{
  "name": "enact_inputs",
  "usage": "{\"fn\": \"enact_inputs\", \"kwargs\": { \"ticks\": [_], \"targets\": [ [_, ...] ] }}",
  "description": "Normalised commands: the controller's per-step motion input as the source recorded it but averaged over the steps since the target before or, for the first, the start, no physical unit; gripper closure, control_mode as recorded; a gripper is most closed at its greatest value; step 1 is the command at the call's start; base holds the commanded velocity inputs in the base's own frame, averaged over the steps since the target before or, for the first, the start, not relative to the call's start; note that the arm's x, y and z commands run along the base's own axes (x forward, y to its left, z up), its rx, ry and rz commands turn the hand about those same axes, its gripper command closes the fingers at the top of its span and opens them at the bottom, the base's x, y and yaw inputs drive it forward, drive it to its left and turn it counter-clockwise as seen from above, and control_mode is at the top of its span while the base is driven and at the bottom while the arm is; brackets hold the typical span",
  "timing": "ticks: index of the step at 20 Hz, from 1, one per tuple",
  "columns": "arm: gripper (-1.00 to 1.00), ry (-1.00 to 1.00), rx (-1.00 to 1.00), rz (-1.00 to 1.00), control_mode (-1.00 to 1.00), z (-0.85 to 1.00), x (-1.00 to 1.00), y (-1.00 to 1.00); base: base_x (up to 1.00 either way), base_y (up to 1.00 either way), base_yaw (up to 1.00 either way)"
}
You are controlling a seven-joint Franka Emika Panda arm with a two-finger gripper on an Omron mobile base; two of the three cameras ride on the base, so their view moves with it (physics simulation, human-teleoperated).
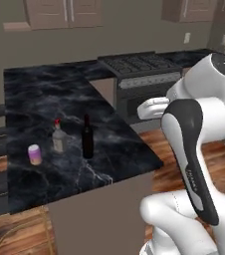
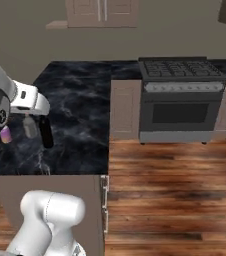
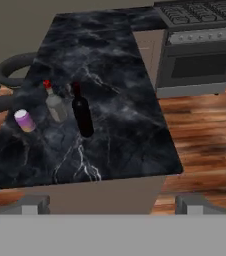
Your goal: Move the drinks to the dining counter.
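**Three drinks stand on the marble dining counter as the robot's gripper hangs released above**

Three drinks stand upright in a loose row on the dining counter, the broad black marble slab with white veins: one pink-purple can, one squat clear bottle with a red cap and one tall dark wine bottle. In the left base view the can is nearest the counter's left edge, the clear bottle is just beside it toward the middle, and the wine bottle is just beside that, on the side toward the stove. None of the three touches another. They sit in the near half of the slab, back from its front edge.

The gripper is released, its two finger tips set wide apart with nothing between them, and it looks down over the counter's near edge from above. The white arm rises in the foreground of both base views.

Two round black stools curve in at the counter's left side, by the can. One stove with a black burner top and one oven door stands against the back wall, between brown cabinets. Wood flooring runs between the counter and the stove.
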Motion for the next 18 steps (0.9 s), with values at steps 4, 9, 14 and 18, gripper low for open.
{"fn": "enact_inputs", "kwargs": {
  "ticks": [4, 9, 14, 18],
  "targets": [
    [-1.0, 0.0, 0.0, 0.0, 1.0, 0.0, 0.0, 0.0, -0.75, -0.8, -0.56],
    [-1.0, 0.0, 0.0, 0.0, 1.0, 0.0, 0.0, 0.0, -0.02, -0.42, -0.9],
    [-1.0, 0.0, 0.0, 0.0, 1.0, 0.0, 0.0, 0.0, 0.0, -0.01, -1.0],
    [-1.0, 0.0, 0.0, 0.0, 1.0, 0.0, 0.0, 0.0, 0.0, 0.0, -1.0]
  ]
}}
